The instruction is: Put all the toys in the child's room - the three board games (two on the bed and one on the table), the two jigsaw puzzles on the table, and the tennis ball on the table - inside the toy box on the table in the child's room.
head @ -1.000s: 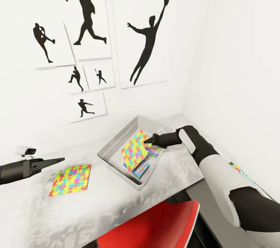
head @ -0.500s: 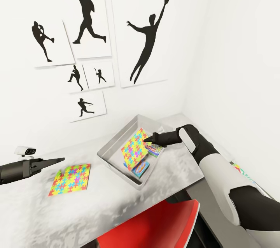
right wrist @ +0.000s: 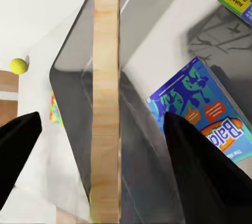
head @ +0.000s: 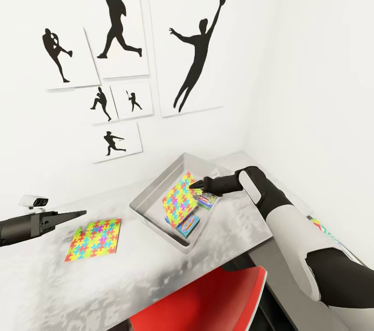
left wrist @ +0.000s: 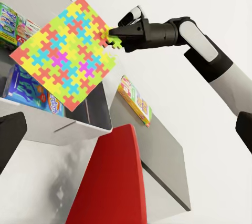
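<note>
White corner of the child's room, grey table (head: 228, 237). The right gripper (head: 196, 185) is letting go of one jigsaw puzzle's corner, tilted over the toy box (head: 150, 211), likely for dropping onto the board games (head: 188, 224). The left gripper (head: 78, 214), state unclear, hovers near the second puzzle (head: 95, 238), flat on the table.

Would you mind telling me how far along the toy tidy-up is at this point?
Done: two board games lie in the toy box. Under way: the right gripper is letting go of one jigsaw puzzle tilted over the box. Left: the second puzzle on the table, a game box on the dark desk, and the tennis ball.
</note>
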Robot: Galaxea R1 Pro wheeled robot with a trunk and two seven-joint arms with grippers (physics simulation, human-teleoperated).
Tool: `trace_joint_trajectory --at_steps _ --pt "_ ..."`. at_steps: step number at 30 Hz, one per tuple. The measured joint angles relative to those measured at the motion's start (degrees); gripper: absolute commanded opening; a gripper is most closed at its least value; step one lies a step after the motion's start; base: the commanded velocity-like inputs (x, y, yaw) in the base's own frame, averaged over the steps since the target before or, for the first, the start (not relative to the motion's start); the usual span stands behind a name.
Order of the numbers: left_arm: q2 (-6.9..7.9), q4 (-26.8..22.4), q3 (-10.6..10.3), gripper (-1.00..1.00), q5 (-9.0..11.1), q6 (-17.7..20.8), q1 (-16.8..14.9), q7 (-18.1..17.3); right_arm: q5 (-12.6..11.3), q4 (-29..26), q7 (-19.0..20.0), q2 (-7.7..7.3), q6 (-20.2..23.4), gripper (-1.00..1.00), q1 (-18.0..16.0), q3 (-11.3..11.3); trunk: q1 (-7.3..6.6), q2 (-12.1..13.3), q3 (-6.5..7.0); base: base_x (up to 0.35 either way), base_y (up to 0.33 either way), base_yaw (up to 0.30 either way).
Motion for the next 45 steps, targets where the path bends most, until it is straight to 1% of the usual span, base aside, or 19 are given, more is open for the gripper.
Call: trace_joint_trajectory --at_steps 16,20,22,25,28,30,31,32,33,34,35,36,37,38,39,40,43,44,45 --pt "0.00 0.0 0.0 1.00 0.0 0.0 0.0 0.0 0.1 0.0 0.0 -0.16 -0.1 1.00 0.0 0.0 0.00 0.0 0.00 0.000 0.000 0.000" --pt "0.00 0.0 0.0 1.00 0.0 0.0 0.0 0.0 -0.1 -0.3 0.0 -0.48 -0.1 1.00 0.0 0.0 0.00 0.0 0.00 0.000 0.000 0.000" --pt "0.00 0.0 0.0 1.00 0.0 0.0 0.0 0.0 -0.2 -1.7 0.1 -0.73 -0.1 1.00 0.0 -0.3 0.00 0.0 0.00 0.000 0.000 0.000" --pt "0.00 0.1 0.1 1.00 0.0 0.0 0.0 0.0 -0.6 -6.6 1.1 -1.60 0.0 1.00 0.8 -1.0 0.00 0.0 0.05 0.000 0.000 0.000" --pt "0.01 0.1 0.1 1.00 0.0 0.0 0.0 0.0 -0.8 -12.5 5.4 -4.51 0.0 1.00 2.8 -2.3 -0.01 0.0 0.23 0.000 0.000 -0.029" --pt "0.00 0.2 0.1 1.00 0.0 0.0 0.0 0.0 -0.8 -13.9 7.4 -5.40 -0.1 1.00 3.9 -2.8 0.00 0.0 0.39 0.000 0.000 -0.054" --pt "0.00 0.2 0.1 1.00 0.0 0.0 0.0 0.0 -0.7 -15.1 9.4 -6.11 -0.2 1.00 5.1 -3.6 0.00 0.0 0.47 0.000 0.000 -0.064" --pt "0.00 0.2 0.1 1.00 0.0 0.0 0.0 0.0 -0.7 -15.7 10.5 -6.44 -0.3 1.00 5.8 -4.2 0.00 0.0 0.56 0.000 0.000 -0.072" --pt "0.02 0.2 0.1 1.00 0.0 0.0 0.0 0.0 -0.6 -16.9 12.7 -7.00 -0.7 1.00 7.4 -5.7 -0.01 0.0 0.64 0.000 0.000 -0.079" --pt "0.03 0.2 0.1 1.00 0.0 0.0 0.0 0.0 -0.5 -18.0 14.9 -7.49 -1.5 1.00 9.2 -7.9 -0.01 0.0 0.73 0.000 0.000 -0.082" --pt "0.04 0.2 0.1 1.00 0.0 -0.1 0.0 0.0 -0.6 -18.6 16.0 -7.68 -2.1 1.00 10.3 -9.2 0.00 0.0 0.82 -0.016 0.000 -0.088" --pt "0.06 0.2 0.1 1.00 0.0 -0.1 0.0 0.0 -0.7 -19.7 18.1 -7.96 -3.5 1.00 12.3 -11.8 0.00 0.0 0.91 -0.032 0.000 -0.092" --pt "0.06 0.2 0.1 1.00 0.0 -0.1 0.0 0.0 -0.8 -20.4 19.3 -8.04 -4.2 1.00 13.4 -13.2 0.00 0.0 1.00 -0.065 0.000 -0.102" --pt "0.07 0.2 0.1 1.00 0.0 -0.1 0.0 0.0 -0.8 -21.7 21.8 -8.15 -5.5 1.00 15.3 -15.7 0.00 0.0 1.09 -0.080 0.000 -0.106" --pt "0.08 0.2 0.1 1.00 0.0 -0.1 0.0 0.0 -0.8 -22.3 23.2 -8.19 -6.1 1.00 16.2 -16.9 0.01 0.0 1.18 -0.106 0.000 -0.113" --pt "0.08 0.2 0.1 1.00 0.0 -0.1 0.0 0.0 -0.8 -23.4 25.6 -8.26 -7.1 1.00 17.9 -18.7 0.01 0.0 1.27 -0.117 0.000 -0.115" --pt "0.09 0.2 0.1 1.00 0.0 -0.1 0.0 0.0 -0.7 -24.8 29.1 -8.30 -8.7 1.00 20.8 -20.7 0.01 0.0 1.55 -0.132 0.000 -0.119" --pt "0.09 0.2 0.1 1.00 0.0 -0.1 0.0 0.0 -0.6 -25.3 31.1 -8.32 -9.9 1.00 22.7 -21.5 0.01 0.0 1.63 -0.124 0.000 -0.122" --pt "0.07 0.2 0.1 1.00 0.0 -0.1 0.0 0.0 -0.6 -25.5 32.0 -8.33 -10.6 1.00 23.6 -21.9 0.01 0.0 1.73 -0.084 0.000 -0.123"
